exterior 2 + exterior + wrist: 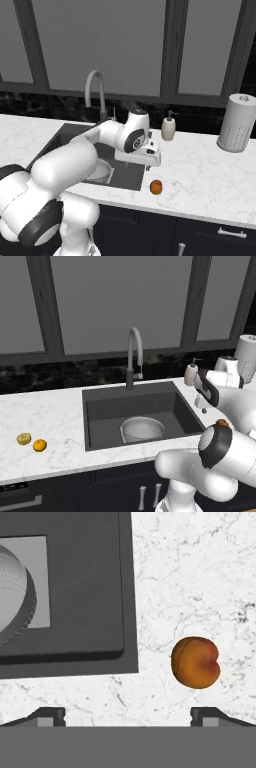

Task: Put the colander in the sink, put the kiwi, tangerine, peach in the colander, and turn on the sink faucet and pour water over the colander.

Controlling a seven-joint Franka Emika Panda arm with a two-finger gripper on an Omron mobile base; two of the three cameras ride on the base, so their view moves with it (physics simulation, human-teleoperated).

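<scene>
Honestly, the wide-open, empty gripper [128, 714] sits off-centre from the round orange-red peach [195, 662] on the white marble counter [200, 572] beside the dark grey sink [85, 587], so it could easily nudge the fruit rolling away.

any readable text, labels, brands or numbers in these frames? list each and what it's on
None. No readable text in any view.
The soap dispenser, the perforated cylinder, the sink faucet, the colander and the counter are all plain.
The fruits carry no stickers.
</scene>
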